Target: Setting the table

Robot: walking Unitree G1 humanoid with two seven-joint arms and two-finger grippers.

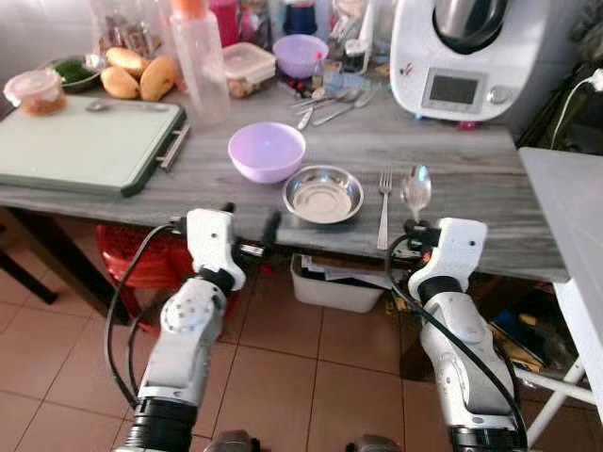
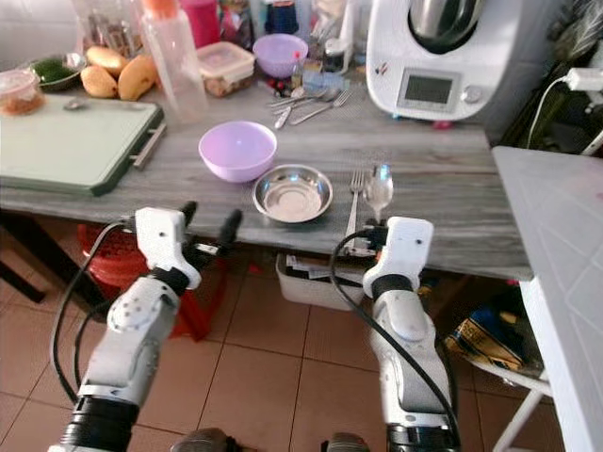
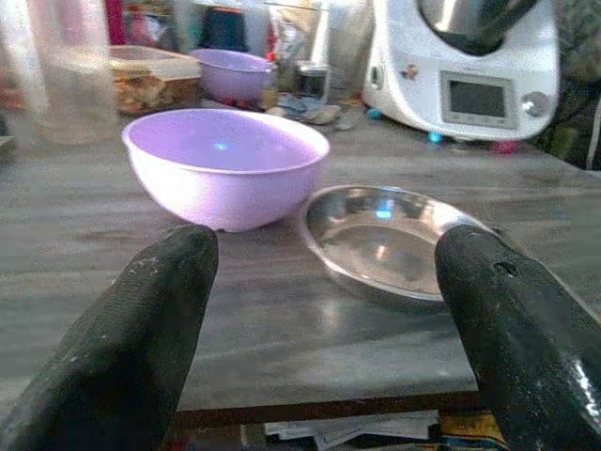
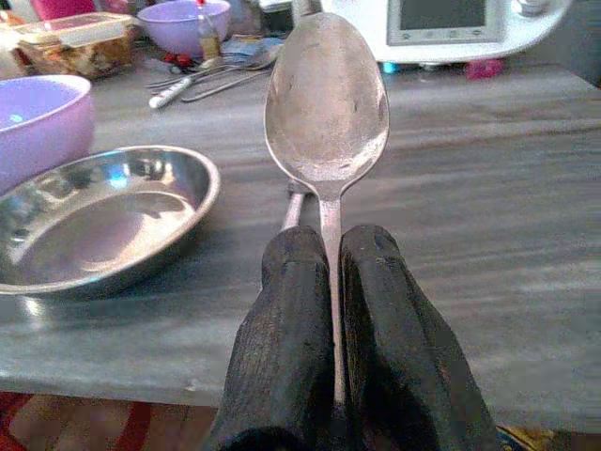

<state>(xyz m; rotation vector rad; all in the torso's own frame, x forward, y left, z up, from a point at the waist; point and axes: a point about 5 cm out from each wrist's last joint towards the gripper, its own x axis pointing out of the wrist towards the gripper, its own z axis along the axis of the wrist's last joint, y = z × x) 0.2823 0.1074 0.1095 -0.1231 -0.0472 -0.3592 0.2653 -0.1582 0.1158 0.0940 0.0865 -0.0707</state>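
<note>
My right gripper (image 4: 331,282) pinches the silver spoon (image 4: 327,103) over the grey wooden table's (image 1: 452,179) front edge, beside the fork (image 1: 384,202); left gripper (image 3: 319,310) spread wide before the steel dish (image 1: 323,194).

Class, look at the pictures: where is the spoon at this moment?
The spoon is clamped by its handle in the right gripper, over the table's near edge, just right of the fork and the steel dish.

Bare worktop (image 1: 471,184) lies open to the right of my spoon (image 1: 415,191), right up to the front edge. On its other side the fork (image 1: 383,207) lies just beside it, then the steel dish (image 1: 323,194) and purple bowl (image 1: 267,151). A white appliance (image 1: 459,56) blocks the back.
</note>
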